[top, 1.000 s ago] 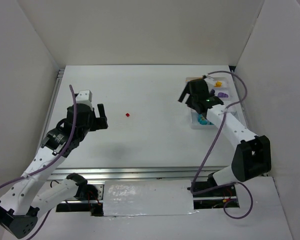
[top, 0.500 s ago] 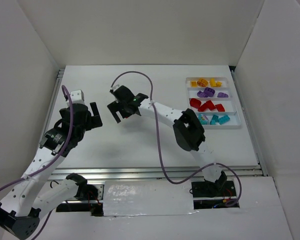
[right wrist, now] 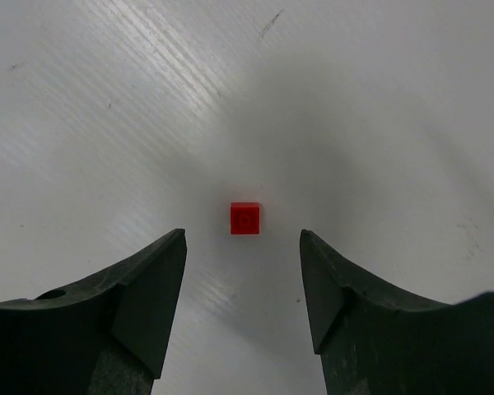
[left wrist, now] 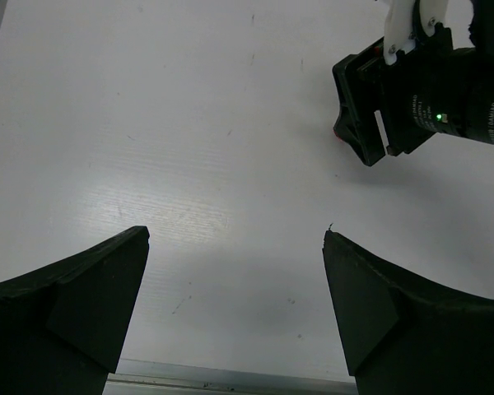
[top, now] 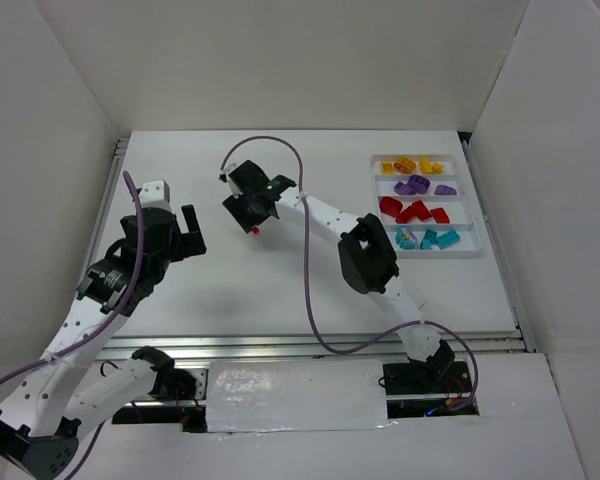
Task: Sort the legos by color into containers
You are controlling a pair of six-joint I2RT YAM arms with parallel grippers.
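White counter (top: 310,290) carried everything. White tray (top: 469,222) sat at far right. Left hand (left wrist: 235,243) hovered over left side of counter, fingers spread wide. Right hand (right wrist: 243,239) was over middle of counter, fingers spread, straddling red brick (right wrist: 245,218) without touching. Tray slots, far to near: orange bricks (top: 405,165), purple bricks (top: 418,185), red bricks (top: 415,211), teal bricks (top: 429,239). Red brick lay flat on counter.
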